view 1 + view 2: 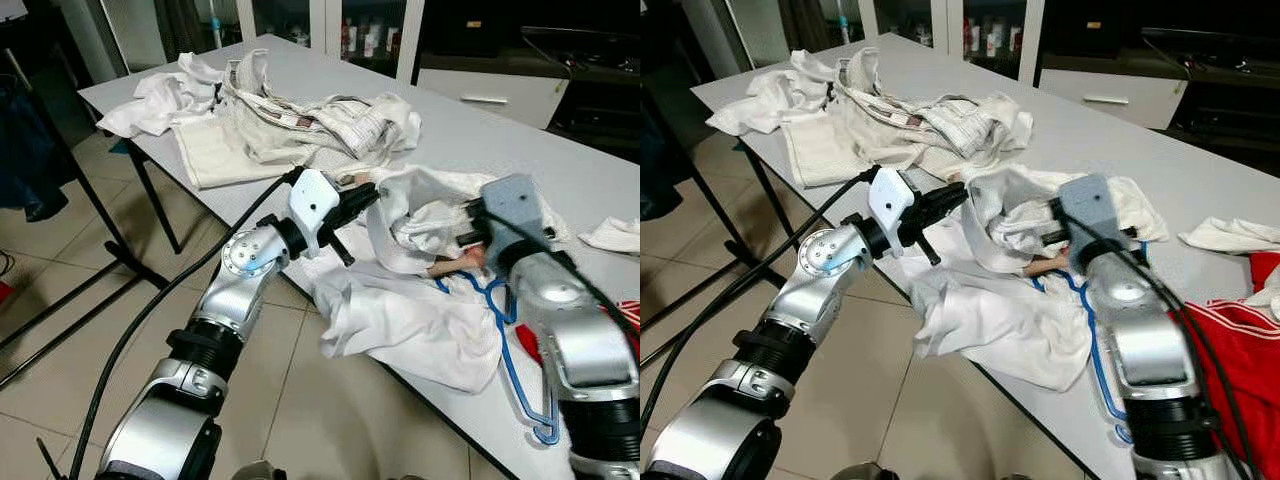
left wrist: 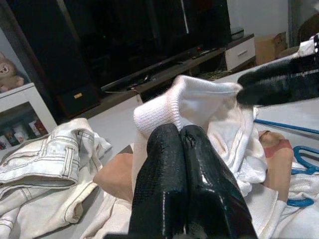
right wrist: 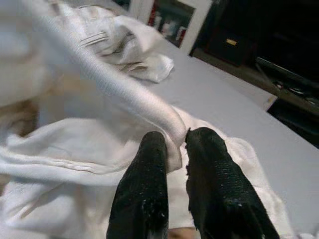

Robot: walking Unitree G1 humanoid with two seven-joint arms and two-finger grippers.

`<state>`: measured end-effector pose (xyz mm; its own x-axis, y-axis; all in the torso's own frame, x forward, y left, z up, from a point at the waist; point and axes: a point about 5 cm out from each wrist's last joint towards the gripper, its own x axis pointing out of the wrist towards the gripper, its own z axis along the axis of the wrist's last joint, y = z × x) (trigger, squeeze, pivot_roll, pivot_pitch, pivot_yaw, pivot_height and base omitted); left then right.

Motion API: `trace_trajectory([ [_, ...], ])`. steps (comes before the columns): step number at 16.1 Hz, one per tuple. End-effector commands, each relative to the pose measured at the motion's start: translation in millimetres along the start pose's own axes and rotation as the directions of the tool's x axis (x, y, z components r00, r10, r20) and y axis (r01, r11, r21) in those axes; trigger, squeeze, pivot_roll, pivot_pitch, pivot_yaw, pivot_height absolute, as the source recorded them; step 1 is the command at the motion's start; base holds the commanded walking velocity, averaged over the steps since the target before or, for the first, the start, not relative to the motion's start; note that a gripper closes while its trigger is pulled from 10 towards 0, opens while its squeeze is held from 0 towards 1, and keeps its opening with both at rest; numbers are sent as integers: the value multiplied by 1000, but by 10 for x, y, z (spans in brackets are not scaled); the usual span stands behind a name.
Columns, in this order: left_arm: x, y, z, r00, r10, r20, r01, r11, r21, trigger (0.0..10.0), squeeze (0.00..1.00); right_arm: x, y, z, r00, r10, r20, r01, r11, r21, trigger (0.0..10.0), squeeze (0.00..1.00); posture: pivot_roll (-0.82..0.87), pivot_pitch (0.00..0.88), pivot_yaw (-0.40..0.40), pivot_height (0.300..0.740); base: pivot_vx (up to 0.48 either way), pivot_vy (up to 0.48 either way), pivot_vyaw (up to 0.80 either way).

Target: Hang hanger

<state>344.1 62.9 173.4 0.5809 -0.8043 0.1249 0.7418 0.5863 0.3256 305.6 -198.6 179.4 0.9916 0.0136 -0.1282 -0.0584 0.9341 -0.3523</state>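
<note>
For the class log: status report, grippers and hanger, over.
Left gripper shut on the white shirt's ribbed collar, right gripper open at the collar. Blue hanger flat on table, partly under shirt. Not yet hung.

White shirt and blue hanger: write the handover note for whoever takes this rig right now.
Left gripper: jaws shut on the white shirt's ribbed collar.
Right gripper: jaws open at another part of that collar.
White shirt: held by the left gripper only, its body draped over the table edge.
Blue hanger: flat on the table beside the shirt, partly under it.
Done: collar gripped by the left gripper.
Left: get the hanger into the shirt, then hang it.
</note>
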Motion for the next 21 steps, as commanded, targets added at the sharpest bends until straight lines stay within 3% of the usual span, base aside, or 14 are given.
trace_trajectory([
  [1,-8,-18,-1,1000,-17,-6,17,1000,7,0,0,-24,-109,45,999,-32,20,32,999,29,10000,0,-34,0,46,723,0,0,0],
  [2,-9,-19,-2,1000,-17,-7,17,1000,7,0,0,-51,-206,45,999,-46,19,44,997,61,10000,1000,-34,0,47,723,0,0,0],
  [5,-18,-20,-4,1000,-15,-11,15,1000,8,0,0,-111,-263,50,1000,0,15,-2,987,159,10000,1000,-33,0,48,723,0,0,0],
  [7,-19,-18,-3,1000,-15,-11,15,1000,9,0,0,-150,-370,-55,999,-29,-28,34,986,166,10000,71,-34,0,49,723,0,0,0],
  [8,-19,-18,-4,1000,-17,-12,17,1000,10,0,0,-169,-399,-98,998,-31,-50,40,981,191,10000,0,-36,0,52,723,0,0,0],
  [11,-13,-26,-6,1000,-22,-14,22,1000,10,0,0,-222,-364,-178,995,25,-92,-1,966,257,10000,0,-45,0,57,723,0,0,0],
  [12,-5,-34,-4,1000,-26,-13,26,1000,10,0,0,-245,-342,-270,989,59,-135,-18,959,282,10000,200,-47,0,58,723,0,0,0],
  [13,1,-38,-1,1000,-29,-12,29,1000,12,0,0,-276,-328,-390,979,85,-188,-19,945,326,10000,922,-47,0,58,723,0,0,0],
  [17,4,-44,-5,999,-32,-16,32,999,24,0,0,-335,-303,-610,949,132,-286,-9,920,393,10000,910,-48,0,57,723,0,0,0],
  [19,13,-51,-6,999,-29,-15,30,999,24,0,0,-338,-366,-673,944,95,-317,42,917,397,10000,1000,-49,0,53,723,0,0,0],
  [21,13,-52,-6,1000,-26,-14,27,999,24,0,0,-353,-394,-744,932,84,-353,67,915,397,10000,1000,-48,0,53,723,0,0,0],
])
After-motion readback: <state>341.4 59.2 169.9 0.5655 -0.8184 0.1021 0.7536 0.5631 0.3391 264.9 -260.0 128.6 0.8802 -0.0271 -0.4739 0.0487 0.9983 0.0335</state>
